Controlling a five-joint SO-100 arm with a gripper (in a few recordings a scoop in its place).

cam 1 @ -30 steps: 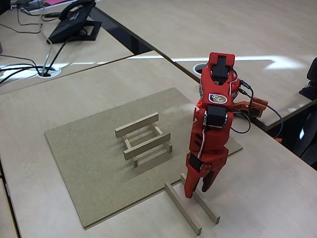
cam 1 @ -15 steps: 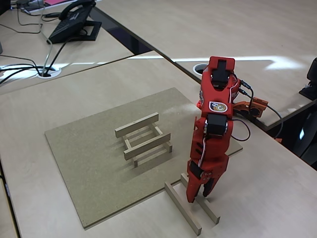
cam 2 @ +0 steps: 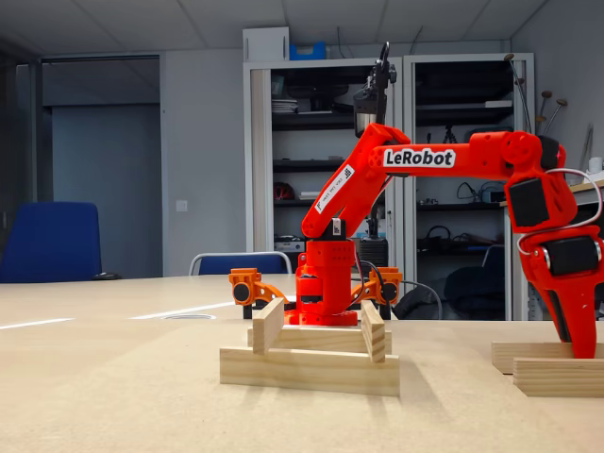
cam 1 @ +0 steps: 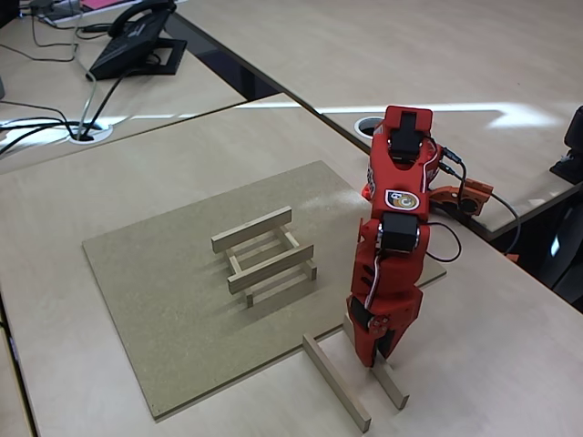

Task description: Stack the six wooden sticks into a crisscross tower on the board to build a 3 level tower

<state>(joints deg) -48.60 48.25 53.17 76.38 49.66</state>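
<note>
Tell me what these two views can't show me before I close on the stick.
- Gripper jaws: its own red body hides the fingertips from above, so grip on the far loose stick can't be judged.
- Side view: the right edge cuts off both loose sticks and part of the gripper.
- Tower: the front stick hides the rear bottom stick.

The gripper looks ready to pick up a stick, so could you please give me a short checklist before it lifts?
1. Gripper down on the nearer loose stick: ok.
2. Fingers closed on that stick: cannot tell.
3. Other loose stick lying apart from the gripper: ok.
4. Tower on the board standing square, two levels built: ok.
5. Top pair of sticks parallel and ready for a third level: ok.
6. Cable behind the arm slack: ok.
</note>
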